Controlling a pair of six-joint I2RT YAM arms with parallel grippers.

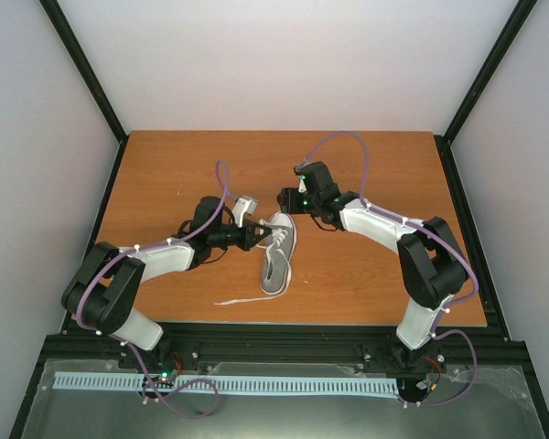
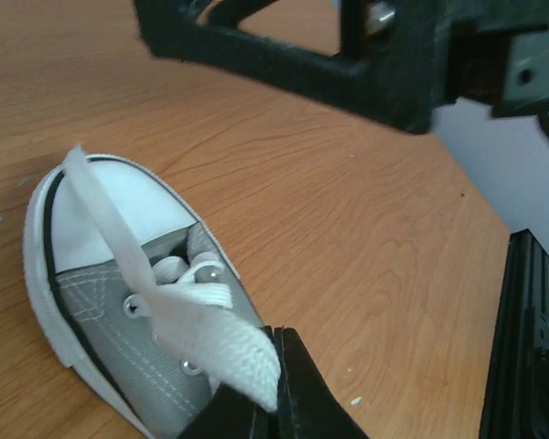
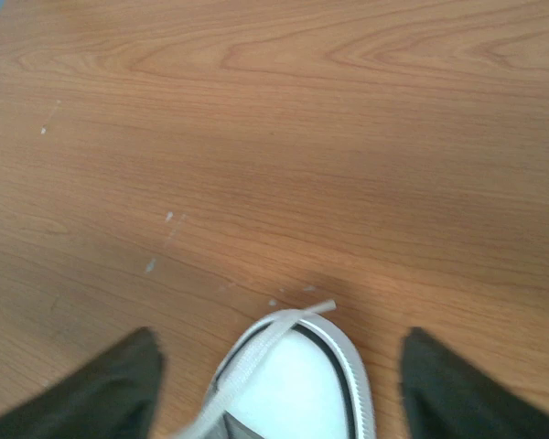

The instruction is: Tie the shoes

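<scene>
Over the sneaker (image 1: 278, 256), only the left wrist view shows left jaws pinching a lace (image 2: 215, 346), with right jaws spread.

- Robot lab cell.
- White panel walls (image 1: 284, 55), black frame (image 1: 84, 69) boxing in a wood surface (image 1: 366, 174).
- Two arms (image 1: 156, 261) bolted to a rail (image 1: 284, 343), purple cables (image 1: 343, 135).

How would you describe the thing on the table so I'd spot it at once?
On the brown wooden table, look between the left arm and the right arm. A small sneaker lies there. Unlike those black-and-white arms, it is grey cloth with a white toe cap and white laces.
</scene>
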